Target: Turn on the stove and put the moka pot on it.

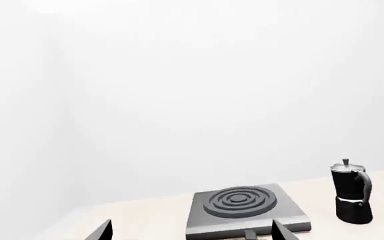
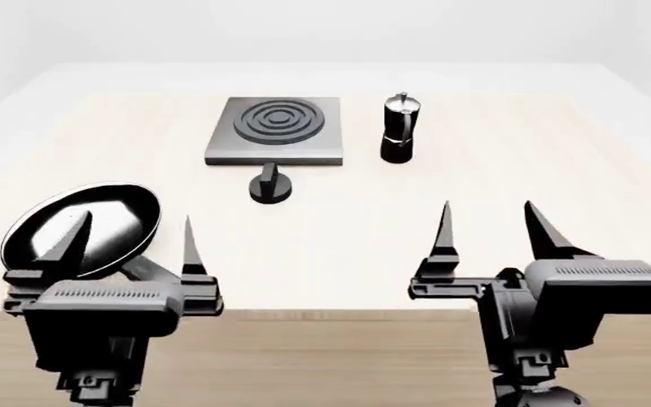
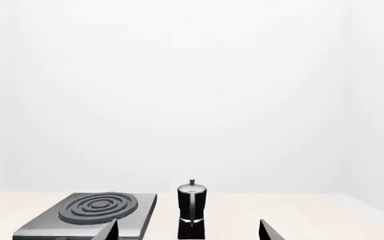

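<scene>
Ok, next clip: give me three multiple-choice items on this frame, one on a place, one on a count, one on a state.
1. Where does the moka pot stand?
A. on the stove's rings
B. on the table beside the stove
C. in the pan

2. How many pans are on the table?
A. one
B. two
C. three

3. What do the pincers hold?
A. left holds the knob
B. right holds the pot
C. both are open and empty

Key: 1 B, the rings are bare; 2 A, one black pan only; 3 C, the left pincer and right pincer stand spread near the table's front edge.
</scene>
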Motion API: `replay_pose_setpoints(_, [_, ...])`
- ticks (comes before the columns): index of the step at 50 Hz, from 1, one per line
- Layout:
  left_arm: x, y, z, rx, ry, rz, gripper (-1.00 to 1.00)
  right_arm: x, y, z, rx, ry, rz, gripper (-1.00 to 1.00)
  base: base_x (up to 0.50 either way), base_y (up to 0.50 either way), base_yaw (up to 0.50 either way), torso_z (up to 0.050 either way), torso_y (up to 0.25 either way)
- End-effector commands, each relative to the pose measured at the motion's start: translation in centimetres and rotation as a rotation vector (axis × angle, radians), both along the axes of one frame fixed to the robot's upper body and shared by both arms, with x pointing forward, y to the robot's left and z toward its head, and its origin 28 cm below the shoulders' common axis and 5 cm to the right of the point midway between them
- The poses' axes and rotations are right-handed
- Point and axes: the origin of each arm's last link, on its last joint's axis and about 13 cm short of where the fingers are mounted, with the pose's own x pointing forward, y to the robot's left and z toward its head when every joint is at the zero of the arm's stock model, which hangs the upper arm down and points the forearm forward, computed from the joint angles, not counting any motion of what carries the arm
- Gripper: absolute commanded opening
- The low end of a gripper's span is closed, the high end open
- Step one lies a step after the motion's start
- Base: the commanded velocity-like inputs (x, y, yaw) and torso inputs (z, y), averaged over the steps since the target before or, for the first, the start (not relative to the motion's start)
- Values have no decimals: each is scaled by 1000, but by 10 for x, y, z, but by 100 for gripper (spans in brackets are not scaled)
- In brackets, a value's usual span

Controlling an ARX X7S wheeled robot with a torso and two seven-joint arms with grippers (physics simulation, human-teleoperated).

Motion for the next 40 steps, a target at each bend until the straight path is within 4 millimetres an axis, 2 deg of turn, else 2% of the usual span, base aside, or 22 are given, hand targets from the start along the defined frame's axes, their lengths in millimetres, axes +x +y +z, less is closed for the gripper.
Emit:
replay_pose_setpoints(1, [-28,10,56,63,-191,43,100,-18,-1,54,-23,-152,6,100,0,0,0,0,0])
replay_pose_setpoints(7, [-38,12,64,77,-225,16,100,-27,-3,66,-10,-195,12,100,0,0,0,13,0])
replay_pose_setpoints(17, [-40,10,60,64,-215,-10,100,-29,-2,64,-11,-203,15,100,0,0,0,50,1])
replay_pose_setpoints(21, [-41,11,60,58,-217,-8,100,-28,-1,52,-12,-190,17,100,0,0,0,50,2])
replay_pose_setpoints(24, [-41,9,58,59,-213,-17,100,-30,-1,57,-5,-190,20,100,0,0,0,50,3])
replay_pose_setpoints(40, [-42,9,56,48,-210,-28,100,-31,1,53,4,-183,26,100,0,0,0,50,2])
